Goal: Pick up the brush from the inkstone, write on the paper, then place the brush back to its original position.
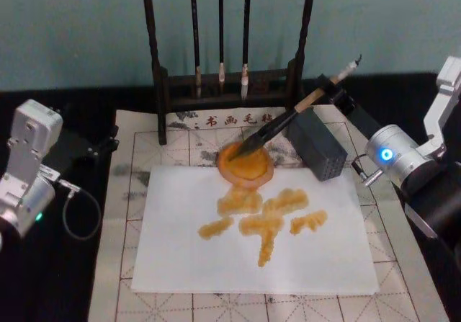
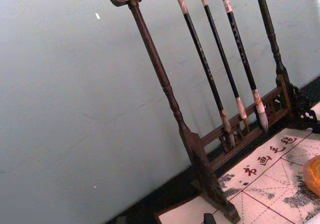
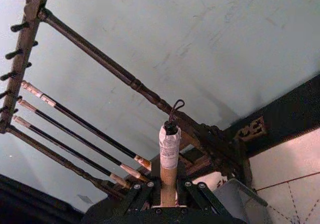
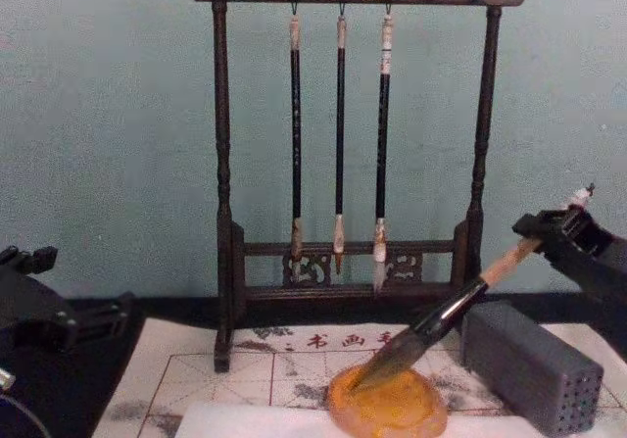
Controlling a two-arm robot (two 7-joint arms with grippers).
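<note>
**Right gripper clamped on the brush, tuft down in the dish**

Right gripper (image 1: 325,90) is closed around the upper part of the brush (image 1: 277,126), pinching the tan bamboo just below the white-wrapped end. In the right wrist view that white end (image 3: 169,144) pokes out above the fingers, with a little dark cord loop on top.

The brush's long axis is tilted, not upright. The tuft is low at the 8 o'clock end and the handle climbs toward 2 o'clock. The dark tuft sits in the inkstone (image 1: 253,175), a round, shallow, glossy orange dish, and looks to be touching it.

The inkstone is at 12 o'clock of the paper (image 1: 317,261), overlapping its far edge. The paper is flat and white, with blotchy orange strokes (image 1: 263,217) across its middle. It lies on a cream mat (image 1: 122,264) with a red grid and grey stains.

It's tight on one side. A grey rectangular block (image 1: 320,145) with small holes sits just beside the inkstone at 3 o'clock, and the handle passes over its far corner. A dark wooden rack (image 1: 155,55) with three thin brushes (image 1: 220,27) stands at 12 o'clock. There's open mat at 9 o'clock of the dish.

Left gripper (image 1: 101,145) is parked over the dark table (image 1: 57,286) at 9 o'clock, well apart from everything.
</note>
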